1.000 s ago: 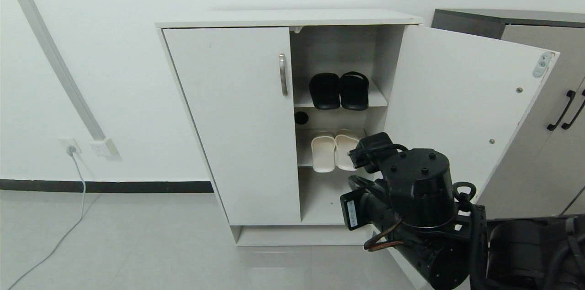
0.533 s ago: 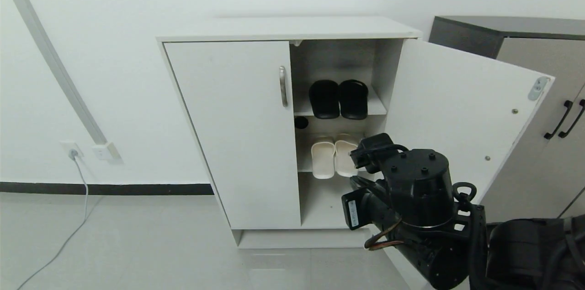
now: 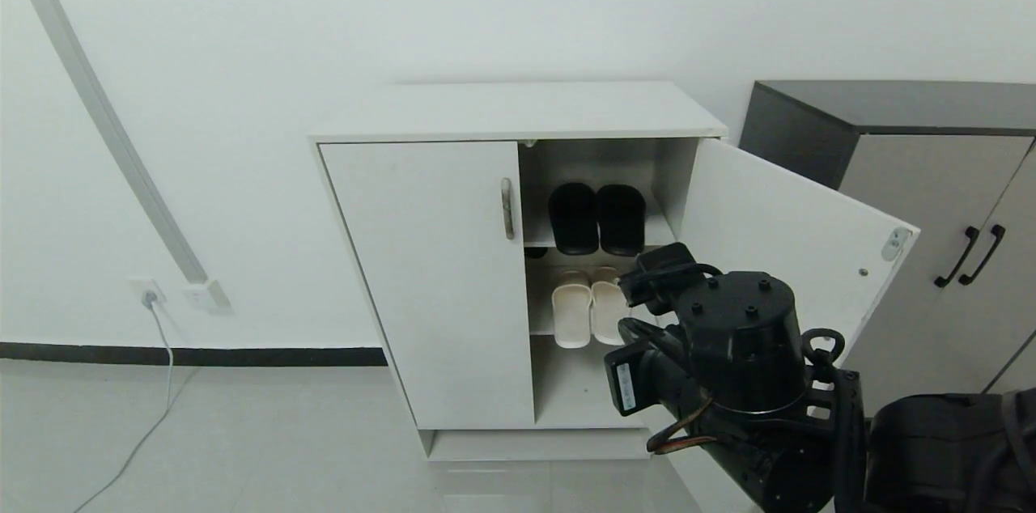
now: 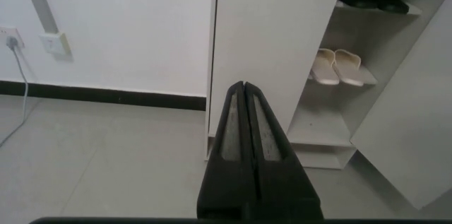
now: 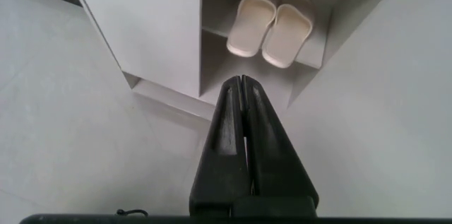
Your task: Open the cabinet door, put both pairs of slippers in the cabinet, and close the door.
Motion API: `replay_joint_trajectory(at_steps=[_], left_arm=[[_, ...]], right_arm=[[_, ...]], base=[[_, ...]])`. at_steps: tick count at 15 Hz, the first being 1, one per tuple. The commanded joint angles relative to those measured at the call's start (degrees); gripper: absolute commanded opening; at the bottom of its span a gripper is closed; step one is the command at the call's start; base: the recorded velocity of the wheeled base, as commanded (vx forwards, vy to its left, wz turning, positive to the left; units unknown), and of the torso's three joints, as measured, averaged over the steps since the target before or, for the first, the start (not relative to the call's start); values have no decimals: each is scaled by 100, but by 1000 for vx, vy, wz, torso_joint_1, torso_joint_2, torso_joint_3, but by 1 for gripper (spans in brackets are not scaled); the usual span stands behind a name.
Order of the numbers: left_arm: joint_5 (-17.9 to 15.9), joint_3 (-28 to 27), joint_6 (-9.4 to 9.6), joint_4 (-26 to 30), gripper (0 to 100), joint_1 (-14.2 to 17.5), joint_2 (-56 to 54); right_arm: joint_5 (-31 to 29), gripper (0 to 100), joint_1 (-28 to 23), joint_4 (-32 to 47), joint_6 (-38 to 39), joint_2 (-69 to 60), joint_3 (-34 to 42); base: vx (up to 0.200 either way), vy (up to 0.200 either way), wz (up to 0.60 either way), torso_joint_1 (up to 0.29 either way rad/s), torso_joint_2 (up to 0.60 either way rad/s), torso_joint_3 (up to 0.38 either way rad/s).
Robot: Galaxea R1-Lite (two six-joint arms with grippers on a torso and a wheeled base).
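Judging from how things lie, most of the job is done: the right-hand door (image 3: pixel 777 246) of the white cabinet (image 3: pixel 518 104) stands swung wide, and both pairs of slippers sit inside. The black slippers (image 3: pixel 597 218) lie side by side on the upper shelf, the cream slippers (image 3: pixel 583 304) side by side on the shelf below, toes pointing inward. What is left, as I read it, is the last step only — swinging that door shut.

Neither pincer carries anything. The left gripper (image 4: pixel 244 88) is clenched, its two fingers pressed flat together, hanging in front of the closed left door. The right gripper (image 5: pixel 241 81) is likewise clenched and empty, facing the open compartment, well apart from the cream pair.

The cabinet is smooth matt board with square edges; its closed door bears a slim upright metal handle (image 3: pixel 507 208). The black pair looks like soft moulded foam with broad straps, and the cream pair is similar, rounded and thick-soled. The open door's own handle is hidden on its far face, so its shape is perhaps the same — I cannot tell. The floor (image 3: pixel 243 440) is glossy pale tile.
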Motion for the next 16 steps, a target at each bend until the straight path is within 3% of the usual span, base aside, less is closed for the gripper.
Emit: replay_joint_trajectory(at_steps=[1,16], left_arm=[[1,0,-3,4,0,1,0],[1,0,-3,-4,0,1,0]], right_arm=[[0,0,4,-2,0,-14,1],[0,0,4,-20,9,-49,98]], base=[[0,0,0,149,-476,-330],[0,0,0,201,-517,-317]])
